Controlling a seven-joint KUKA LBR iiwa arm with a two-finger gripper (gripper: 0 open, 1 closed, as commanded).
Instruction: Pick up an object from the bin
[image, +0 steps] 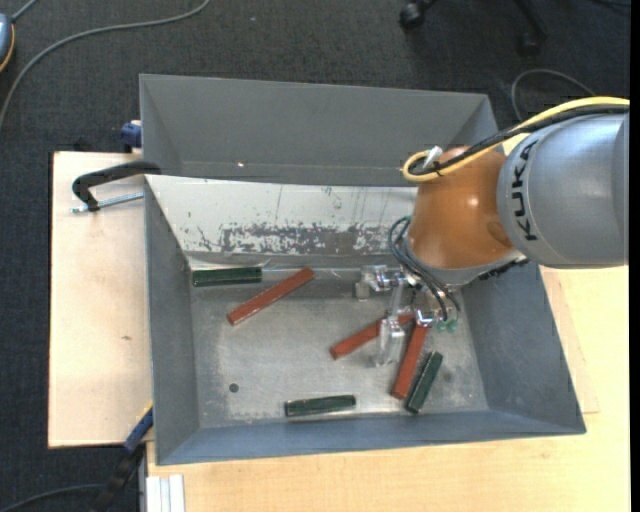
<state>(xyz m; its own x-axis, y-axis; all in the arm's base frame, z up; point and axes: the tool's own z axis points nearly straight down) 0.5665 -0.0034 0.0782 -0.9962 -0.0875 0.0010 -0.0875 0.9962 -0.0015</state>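
Note:
My gripper (398, 330) is low in the right half of the bin, under the orange wrist cover. It sits over the upper end of a red bar (407, 368) that runs down towards the front wall. A dark green bar (424, 381) lies right beside that red bar, on its right. A shorter red bar (354, 343) pokes out to the left of the gripper, slanted, with its right end hidden under the gripper.
A long red bar (270, 297) and a dark green bar (227, 277) lie at the back left. Another dark green bar (320, 405) rests along the front wall. The arm covers the bin's back right corner.

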